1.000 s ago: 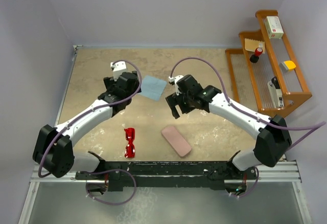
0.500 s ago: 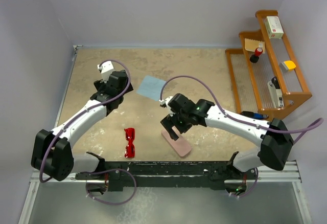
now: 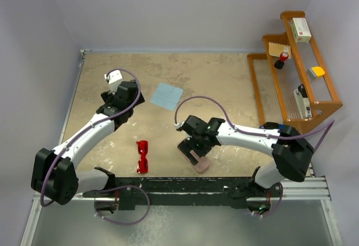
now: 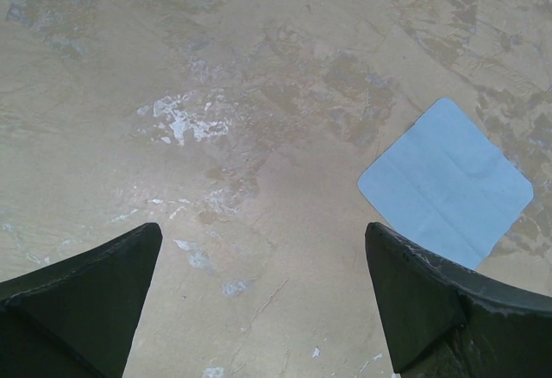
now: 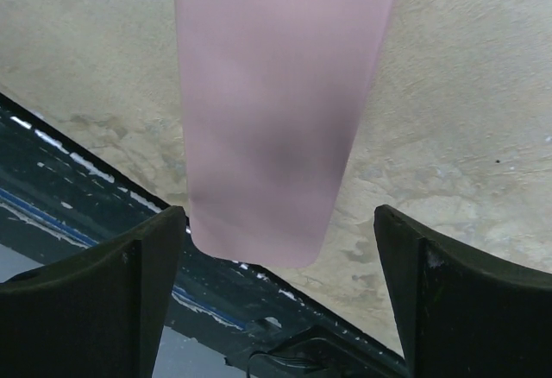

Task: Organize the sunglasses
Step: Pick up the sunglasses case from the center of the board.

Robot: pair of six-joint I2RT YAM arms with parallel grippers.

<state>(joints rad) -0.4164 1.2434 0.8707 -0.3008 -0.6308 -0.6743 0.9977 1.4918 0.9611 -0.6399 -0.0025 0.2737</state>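
The red sunglasses (image 3: 143,156) lie folded on the table near the front edge, left of centre. The pink case (image 3: 197,159) lies to their right, partly under my right gripper (image 3: 194,146). In the right wrist view the case (image 5: 280,110) fills the space between my open fingers (image 5: 448,292), its near end by the table's front edge. My left gripper (image 3: 115,110) is open and empty over bare table at the left, with the light blue cloth (image 4: 446,183) ahead to its right. The sunglasses do not show in either wrist view.
The light blue cloth (image 3: 167,96) lies flat at mid-table. A wooden rack (image 3: 297,72) with small boxes and bottles stands at the right edge. The black front rail (image 5: 103,223) runs just past the case's end.
My right gripper has moved down and toward the front, from mid-table onto the pink case. My left gripper has drawn back to the left, away from the blue cloth.
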